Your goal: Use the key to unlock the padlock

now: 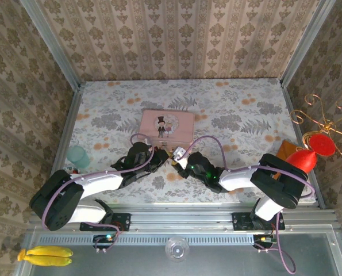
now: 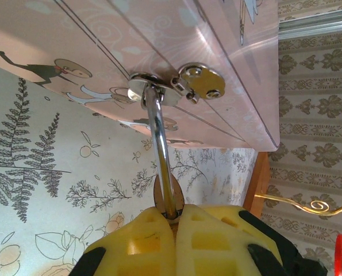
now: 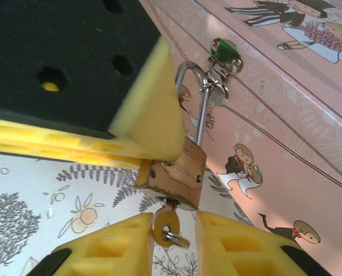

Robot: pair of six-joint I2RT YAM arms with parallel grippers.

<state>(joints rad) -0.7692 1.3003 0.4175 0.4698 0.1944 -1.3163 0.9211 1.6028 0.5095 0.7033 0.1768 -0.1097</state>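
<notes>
The padlock (image 3: pixel 173 175) is small and brass, with a thin silver loop on top. The loop is hooked through the clasp (image 3: pixel 219 57) on the pink tin (image 3: pixel 308 115). The lock hangs tilted. The key (image 3: pixel 162 221) sticks out of its bottom, with a tiny ring on it.

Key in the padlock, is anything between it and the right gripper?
Nothing visible does. The key sticks out of the underside of the padlock, right between the open fingers of the right gripper. The left gripper clamps the padlock loop, clear of the key.
</notes>
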